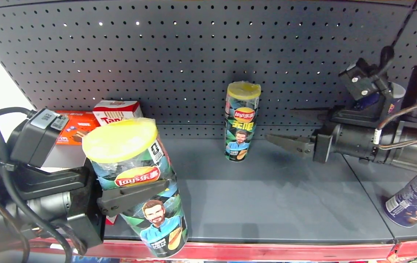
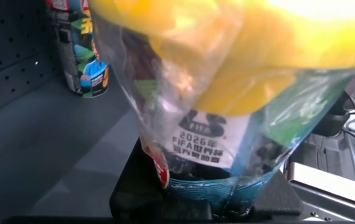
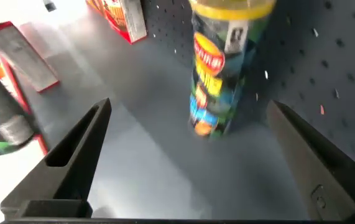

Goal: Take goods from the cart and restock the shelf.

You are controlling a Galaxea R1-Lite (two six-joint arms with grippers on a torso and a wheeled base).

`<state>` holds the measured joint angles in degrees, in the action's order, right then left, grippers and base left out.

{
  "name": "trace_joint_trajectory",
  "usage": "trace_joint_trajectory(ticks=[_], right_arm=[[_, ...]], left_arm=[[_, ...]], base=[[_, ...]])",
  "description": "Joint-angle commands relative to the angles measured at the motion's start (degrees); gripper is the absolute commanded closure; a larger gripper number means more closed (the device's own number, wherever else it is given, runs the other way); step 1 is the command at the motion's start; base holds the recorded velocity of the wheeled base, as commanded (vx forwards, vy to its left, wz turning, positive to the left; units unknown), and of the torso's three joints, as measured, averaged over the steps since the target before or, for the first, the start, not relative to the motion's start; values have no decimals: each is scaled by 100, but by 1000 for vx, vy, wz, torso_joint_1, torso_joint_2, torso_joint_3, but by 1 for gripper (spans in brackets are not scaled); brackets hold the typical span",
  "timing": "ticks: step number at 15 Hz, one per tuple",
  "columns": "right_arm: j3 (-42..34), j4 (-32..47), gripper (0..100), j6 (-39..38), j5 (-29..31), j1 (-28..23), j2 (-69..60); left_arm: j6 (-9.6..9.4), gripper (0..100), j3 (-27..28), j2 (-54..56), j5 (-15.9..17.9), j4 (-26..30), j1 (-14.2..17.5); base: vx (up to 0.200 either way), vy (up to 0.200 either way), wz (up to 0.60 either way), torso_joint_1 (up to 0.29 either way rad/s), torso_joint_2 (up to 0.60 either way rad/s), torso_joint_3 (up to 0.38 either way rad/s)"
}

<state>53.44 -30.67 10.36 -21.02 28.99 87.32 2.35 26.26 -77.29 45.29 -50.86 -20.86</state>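
Left gripper (image 1: 146, 191) is clamped on a tilted chip can (image 1: 135, 160) (yellow lid up), out front of the upright chip can (image 1: 241, 122) at the shelf's (image 1: 274, 204) back. Right gripper (image 1: 279, 124) lies level just beside that upright can, jaws wide apart.

Yellow-lidded chip can (image 2: 217, 140) close up (second can (image 2: 81, 59) upright on shelf (image 2: 34, 155)).

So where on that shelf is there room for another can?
Bare shelf lies front and centre, between the held can and the blue can. Crowded: the boxes back left, and the right gripper beside the standing can.
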Motion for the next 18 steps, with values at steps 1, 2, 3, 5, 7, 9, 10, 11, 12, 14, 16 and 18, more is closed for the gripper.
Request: trace_joint_trajectory(ticks=[1,2,3,5,7,9,10,11,12,14,16,18], right_arm=[[26,-554,0,273,-579,-324,760],[114,-712,0,405,-922,-456,953],[219,-739,0,493,-1036,-517,1076],[606,-739,0,643,-1265,-693,1410],[878,-739,0,643,-1484,-790,1657],[1151,-730,0,643,-1528,-807,1903],[1256,-756,0,643,-1528,-807,2034],[1362,-765,0,643,-1537,-807,2131],[1432,-765,0,643,-1546,-798,2193],[1485,-765,0,643,-1695,-763,2289],[1450,-765,0,643,-1713,-684,2307],[1362,-765,0,643,-1704,-561,2307]], left_arm=[[2,100,2,-6,-2,-3,82],[2,100,2,-6,-2,-3,82],[2,100,2,-6,6,-3,82],[2,100,20,-32,6,-3,82],[2,100,20,-41,6,-3,82],[2,100,11,-41,6,-3,82],[2,100,11,-41,6,-3,82],[2,100,11,-49,6,-3,91],[2,100,11,-49,6,-3,82],[2,100,11,-58,6,-3,91],[2,100,2,-58,6,-3,91],[2,100,-16,-58,6,-3,91]], base=[[0,0,0,0,0,0],[0,0,0,0,0,0],[0,0,0,0,0,0],[0,0,0,0,0,0],[0,0,0,0,0,0],[0,0,0,0,0,0],[0,0,0,0,0,0],[0,0,0,0,0,0],[0,0,0,0,0,0],[0,0,0,0,0,0],[0,0,0,0,0,0],[0,0,0,0,0,0]])
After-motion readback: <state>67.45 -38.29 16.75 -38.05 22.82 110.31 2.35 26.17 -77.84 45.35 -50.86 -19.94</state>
